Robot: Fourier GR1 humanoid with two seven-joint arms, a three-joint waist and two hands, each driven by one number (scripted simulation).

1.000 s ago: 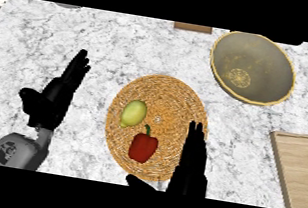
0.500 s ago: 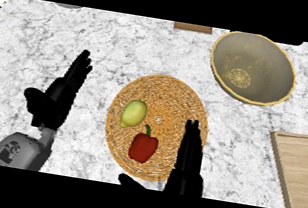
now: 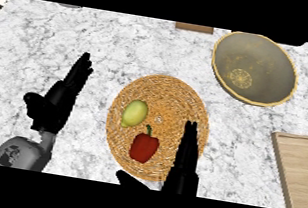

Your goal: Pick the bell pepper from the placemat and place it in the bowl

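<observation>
Bell pepper [image 3: 144, 147]: one, red with a green stem, lying in the lower half of the single round woven placemat [image 3: 170, 91] at the middle of the frame. It is not in the bowl.

At the left of the frame, one grey forearm [image 3: 22, 153] comes up from the lower edge and ends in the black left hand [image 3: 56, 103]. Its fingers are straight and held together, pointing up and slightly right, with the thumb out to the left. It holds nothing and is well apart from the placemat, over the marbled worktop [image 3: 47, 43].

On the placemat, one yellow-green fruit [image 3: 134, 113] lies just above and left of the pepper. The two look close but apart.

Just right of the pepper, the right hand [image 3: 183, 164] lies over the placemat's lower right edge, fingers straight and pressed together, pointing up the frame, thumb out to the left near the bottom. It grips nothing, and I see a narrow strip of weave between it and the pepper.

In the upper right stands one bowl [image 3: 285, 71], yellow-rimmed, with a round pattern on its bottom. At the right edge lies one wooden board [image 3: 307, 171], partly cut off.
</observation>
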